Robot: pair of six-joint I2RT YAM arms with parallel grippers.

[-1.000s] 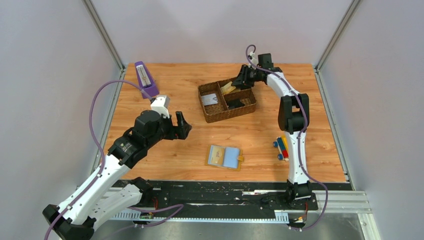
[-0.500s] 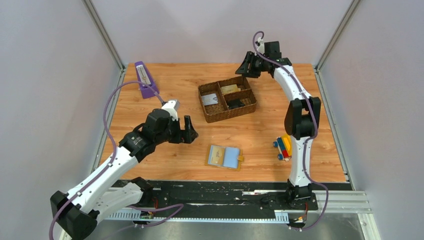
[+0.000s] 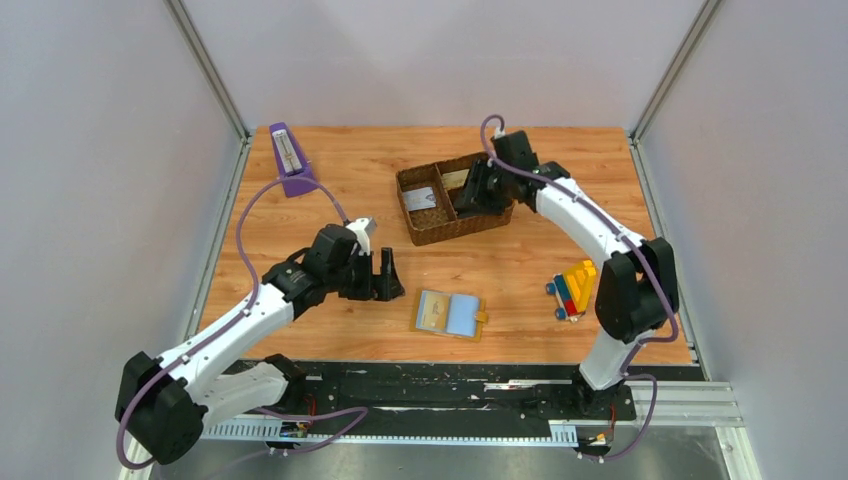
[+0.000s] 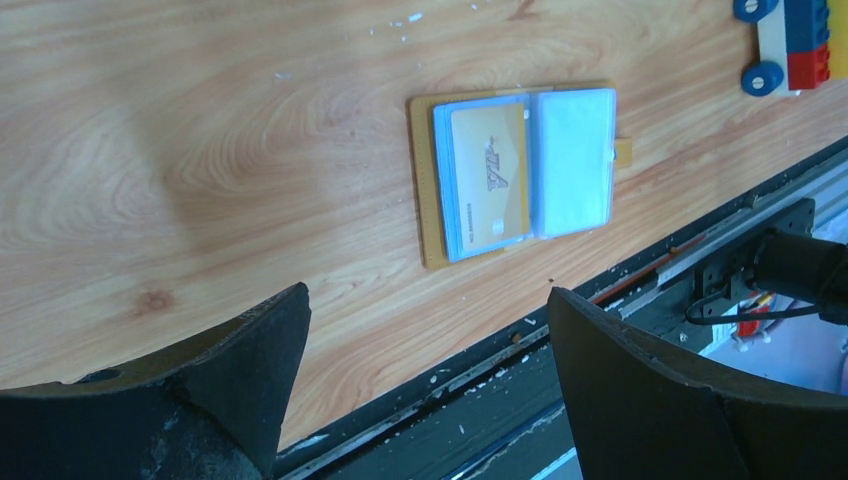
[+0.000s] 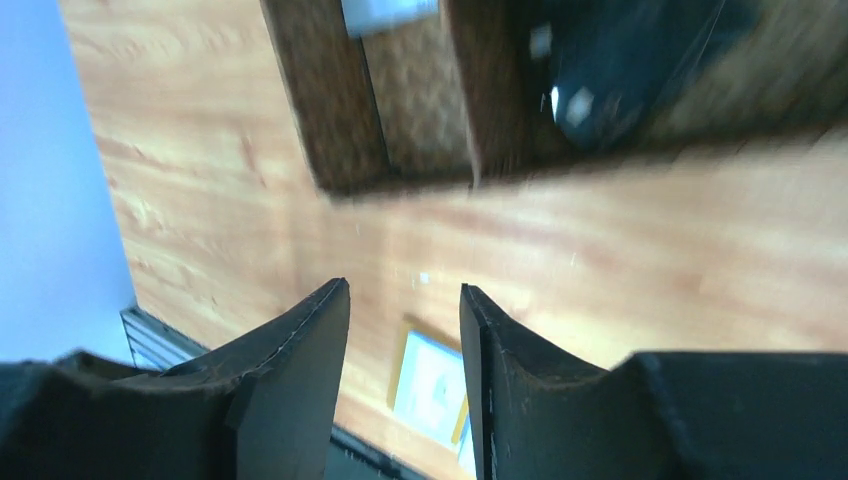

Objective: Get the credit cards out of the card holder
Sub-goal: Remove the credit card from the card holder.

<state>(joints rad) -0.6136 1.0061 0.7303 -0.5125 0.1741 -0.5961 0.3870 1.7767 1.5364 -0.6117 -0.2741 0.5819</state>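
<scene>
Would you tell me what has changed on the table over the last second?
The left gripper moved nearer the open card holder, open and empty. The right gripper rose from the woven tray, then swung back over it. Card holder, woven tray and toy stayed put.

A mustard-yellow folding card holder (image 3: 462, 316) lies open and flat near the wooden table's (image 3: 520, 270) front edge, a gold credit card (image 4: 487, 165) showing in one blue-grey pocket.
</scene>
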